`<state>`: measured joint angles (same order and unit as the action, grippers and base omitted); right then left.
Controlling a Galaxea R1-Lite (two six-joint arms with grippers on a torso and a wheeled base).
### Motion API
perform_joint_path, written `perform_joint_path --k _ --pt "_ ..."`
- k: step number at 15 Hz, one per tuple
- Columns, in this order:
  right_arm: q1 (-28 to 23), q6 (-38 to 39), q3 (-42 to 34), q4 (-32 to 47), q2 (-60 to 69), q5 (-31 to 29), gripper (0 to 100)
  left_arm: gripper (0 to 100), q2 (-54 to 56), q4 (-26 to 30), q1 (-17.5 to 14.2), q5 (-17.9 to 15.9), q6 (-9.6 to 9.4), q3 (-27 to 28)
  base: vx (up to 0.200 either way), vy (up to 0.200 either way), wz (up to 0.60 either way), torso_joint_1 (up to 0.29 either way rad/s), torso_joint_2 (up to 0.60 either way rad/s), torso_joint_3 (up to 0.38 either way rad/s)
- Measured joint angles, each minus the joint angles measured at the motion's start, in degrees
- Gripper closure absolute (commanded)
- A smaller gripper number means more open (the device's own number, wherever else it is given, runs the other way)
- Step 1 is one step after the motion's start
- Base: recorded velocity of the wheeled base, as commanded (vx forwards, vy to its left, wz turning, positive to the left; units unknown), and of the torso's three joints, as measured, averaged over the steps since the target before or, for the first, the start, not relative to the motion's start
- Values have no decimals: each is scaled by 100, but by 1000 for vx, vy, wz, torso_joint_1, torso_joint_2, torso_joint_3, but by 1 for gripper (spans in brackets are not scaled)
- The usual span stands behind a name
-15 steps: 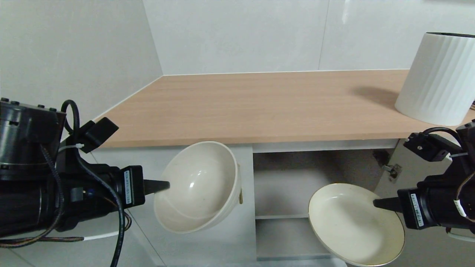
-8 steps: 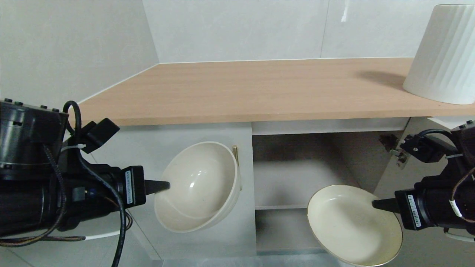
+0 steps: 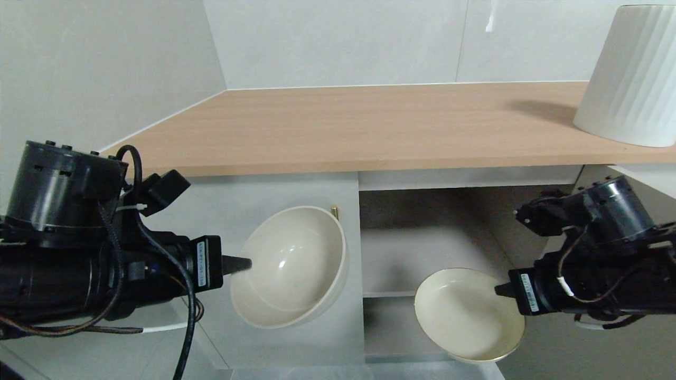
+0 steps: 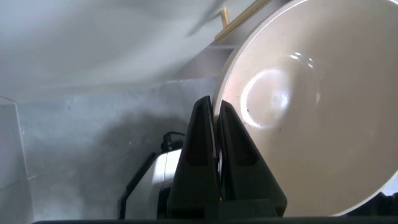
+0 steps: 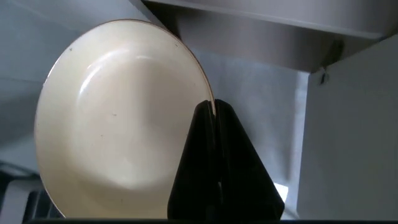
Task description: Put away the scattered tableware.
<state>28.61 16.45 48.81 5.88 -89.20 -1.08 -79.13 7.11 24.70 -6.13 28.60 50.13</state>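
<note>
At the left, the left gripper [image 3: 246,263] is closed edge-on over the rim of a cream bowl [image 3: 296,264]; the left wrist view shows its two fingers pinched together with the rim between them. The bowl hangs in the air, tilted so its hollow faces up and outward, in front of the closed cabinet door [image 3: 237,206] with its small gold handle [image 3: 334,210].

Just right of that door, under the wooden countertop [image 3: 343,126], the cabinet compartment [image 3: 422,232] stands open, with a pale shelf [image 3: 388,294] across it. A cream plate [image 3: 467,316] with a thin gold edge is held low at the mouth of this opening. It touches no surface that can be seen. The right gripper [image 3: 499,289] is clamped on its rim from the right side.

On the countertop at the far right stands a white ribbed container [image 3: 628,74].

Judging by this, both pieces are picked up and the cupboard is open. Neither piece is stowed yet. The plate looks closest to going in, and the bowl waits off to the side.
</note>
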Motion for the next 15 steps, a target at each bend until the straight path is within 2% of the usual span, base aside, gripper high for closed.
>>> perform_joint_path --k 4,8,13,15 --pt "-160 605 -24 -1287 -1408 -15 100 100 -74 26 232 0 6 -21 0 0 0 0 0 0" --pt "-358 967 -135 -2661 -2475 -66 100 100 -135 28 313 6 9 -44 0 0 0 0 0 0" --pt "-508 1139 -149 -4175 -3550 -717 100 100 -245 271 466 0 5 -44 0 0 0 0 0 0" --pt "-540 1165 -85 -4408 -3841 -994 100 100 -323 360 506 0 5 -38 0 0 0 0 0 0"
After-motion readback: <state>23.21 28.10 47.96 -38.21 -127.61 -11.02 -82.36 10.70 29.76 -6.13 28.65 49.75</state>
